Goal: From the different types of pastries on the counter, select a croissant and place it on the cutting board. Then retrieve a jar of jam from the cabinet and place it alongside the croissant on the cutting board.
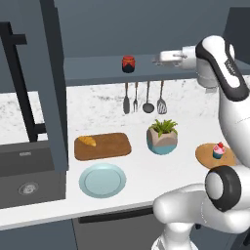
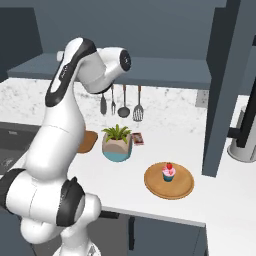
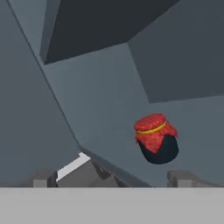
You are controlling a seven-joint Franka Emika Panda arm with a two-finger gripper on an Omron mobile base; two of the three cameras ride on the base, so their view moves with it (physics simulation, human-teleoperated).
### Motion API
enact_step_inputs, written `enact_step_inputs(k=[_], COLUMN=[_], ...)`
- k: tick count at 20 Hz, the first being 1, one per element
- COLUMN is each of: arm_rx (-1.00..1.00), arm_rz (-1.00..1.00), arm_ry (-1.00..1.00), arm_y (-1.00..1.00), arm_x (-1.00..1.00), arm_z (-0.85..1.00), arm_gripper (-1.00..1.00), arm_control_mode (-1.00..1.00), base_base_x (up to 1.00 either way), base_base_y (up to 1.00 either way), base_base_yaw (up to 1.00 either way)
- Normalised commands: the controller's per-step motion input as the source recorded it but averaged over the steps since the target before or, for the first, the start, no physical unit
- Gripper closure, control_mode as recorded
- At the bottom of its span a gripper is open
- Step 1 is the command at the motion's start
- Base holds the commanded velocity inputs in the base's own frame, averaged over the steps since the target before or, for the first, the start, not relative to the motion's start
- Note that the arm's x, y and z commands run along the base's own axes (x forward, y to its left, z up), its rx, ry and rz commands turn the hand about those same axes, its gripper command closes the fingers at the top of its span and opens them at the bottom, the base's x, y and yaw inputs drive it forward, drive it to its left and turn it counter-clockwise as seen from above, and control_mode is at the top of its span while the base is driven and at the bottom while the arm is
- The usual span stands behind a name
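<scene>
The jar of jam (image 1: 128,64) stands on the open cabinet shelf above the counter; it is dark with a red lid and a yellow band. In the hand view the jar of jam (image 3: 155,138) sits ahead and right of centre. My gripper (image 1: 158,59) is at shelf height, a little to the jar's right, pointing toward it and not touching. The gripper (image 3: 113,179) is open with nothing between its fingertips (image 3: 43,178). The golden-brown croissant (image 1: 87,141) lies on the left end of the wooden cutting board (image 1: 110,146). The cupcake (image 1: 218,151) with pink frosting stands at the right.
A light blue plate (image 1: 102,180) lies in front of the board. A potted plant (image 1: 162,136) stands right of it. The cupcake rests on a round wooden tray (image 2: 182,186). Utensils (image 1: 144,97) hang on the backsplash. A sink (image 1: 24,171) is at the left.
</scene>
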Motion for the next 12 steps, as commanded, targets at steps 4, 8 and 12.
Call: enact_step_inputs(k=[4, 8, 12], arm_rx=[-0.22, -0.28, -0.20], arm_rz=[0.35, 0.33, 0.14], arm_ry=[-0.39, -0.52, -0.01], arm_y=[0.01, 0.00, 0.34], arm_x=[0.14, 0.24, 0.22], arm_z=[0.13, 0.02, -0.03], arm_gripper=[-1.00, -1.00, -1.00], arm_control_mode=[-1.00, -1.00, -1.00], base_base_x=[0.00, 0.00, 0.00], base_base_y=[0.00, 0.00, 0.00], base_base_yaw=[0.00, 0.00, 0.00])
